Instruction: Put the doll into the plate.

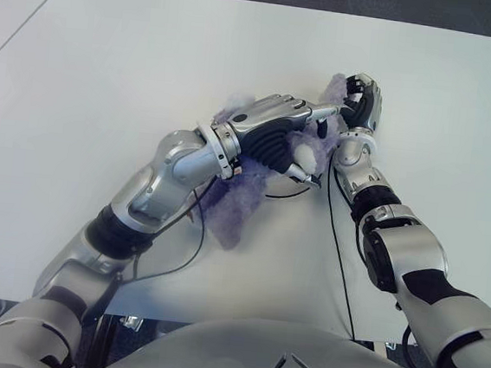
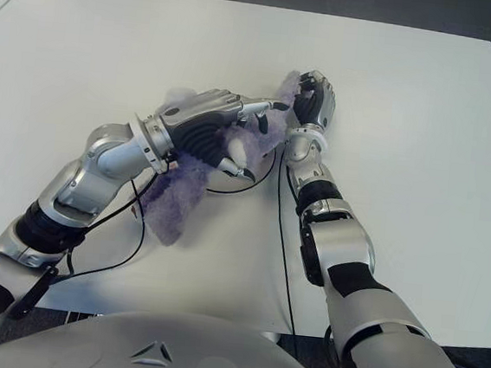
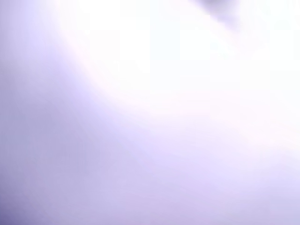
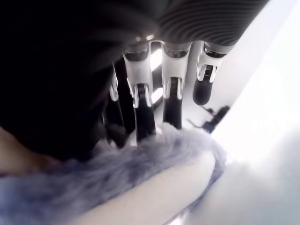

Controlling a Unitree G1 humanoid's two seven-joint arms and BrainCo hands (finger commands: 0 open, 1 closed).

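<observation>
A fluffy purple doll [image 1: 230, 209] with a cream patch lies on the white table, its upper part over a white plate whose thin dark rim [image 1: 290, 191] shows below my left thumb. My left hand [image 1: 306, 142] lies across the doll's top, fingers stretched over it and thumb hooked under the cream part. My right hand [image 1: 356, 95] is at the doll's far right end. In the right wrist view its curled fingers [image 4: 140, 108] dig into the purple fur [image 4: 154, 187]. The left wrist view shows only pale purple fur [image 3: 93, 164] up close. Most of the plate is hidden.
The white table [image 1: 109, 66] spreads wide to the left and behind the hands. A black cable [image 1: 338, 262] runs from my right arm toward the table's front edge, and another loops under my left forearm [image 1: 192, 240].
</observation>
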